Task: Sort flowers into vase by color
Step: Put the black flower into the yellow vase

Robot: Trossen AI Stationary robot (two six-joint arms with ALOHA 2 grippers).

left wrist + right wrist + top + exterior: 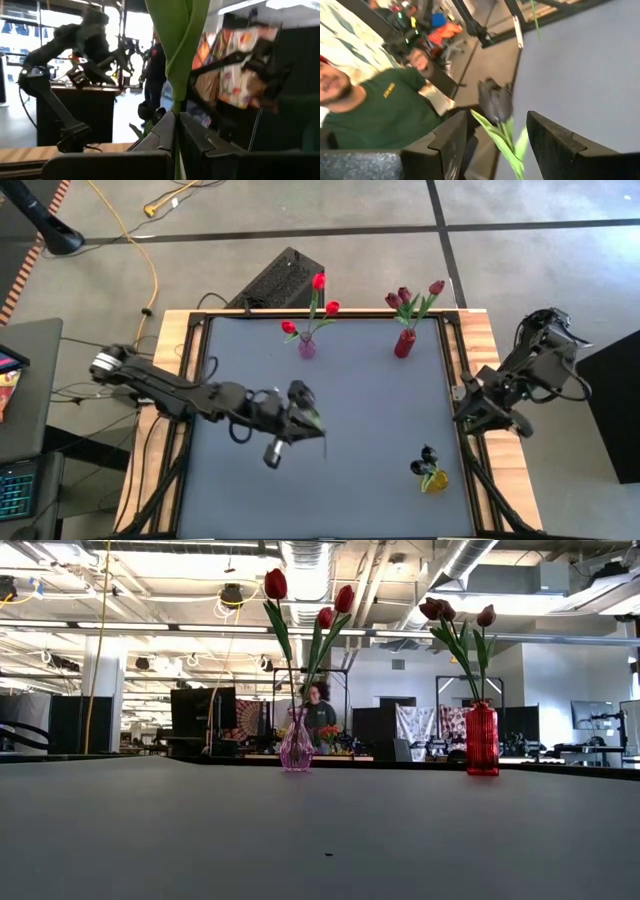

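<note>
Tulip, black-headed (496,102), green leaves: seen between the spread fingers of right gripper (468,418), at the table's right edge; whether grasped, cannot tell. Yellow vase (435,479), near right, black flowers. Left gripper (308,420), mid-table, clenched on green stem (177,115). Far edge: pink vase (307,348), three red tulips; red vase (404,343), maroon tulips.

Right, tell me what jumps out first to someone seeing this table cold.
Two vases at the table's far edge: a pink vase of bright red tulips and a red vase of dark maroon tulips. Near the middle, the left gripper is shut on a green flower stem. By the right edge, a yellow vase with black tulips stands close to the open right gripper.
</note>
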